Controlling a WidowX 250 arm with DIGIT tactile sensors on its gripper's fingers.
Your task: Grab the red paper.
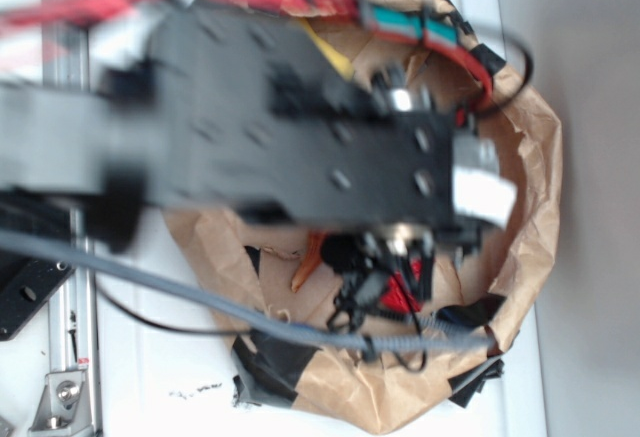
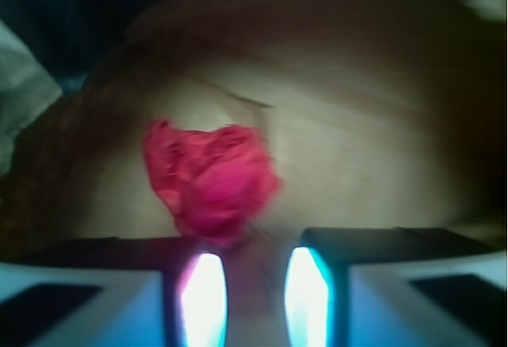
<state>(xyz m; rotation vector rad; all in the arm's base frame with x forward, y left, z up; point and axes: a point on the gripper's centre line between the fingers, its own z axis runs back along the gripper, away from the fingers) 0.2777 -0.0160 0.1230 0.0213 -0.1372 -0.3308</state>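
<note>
Gripper above the red paper in a brown paper nest.
Wrist view: jaws parted, holding nothing; the crumpled paper lies on the nest floor, just ahead of the left finger.

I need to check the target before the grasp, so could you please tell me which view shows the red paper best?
The wrist view: the red paper lies unobstructed on brown paper, just ahead of the hand. In the exterior view, the arm hides part of it.
</note>
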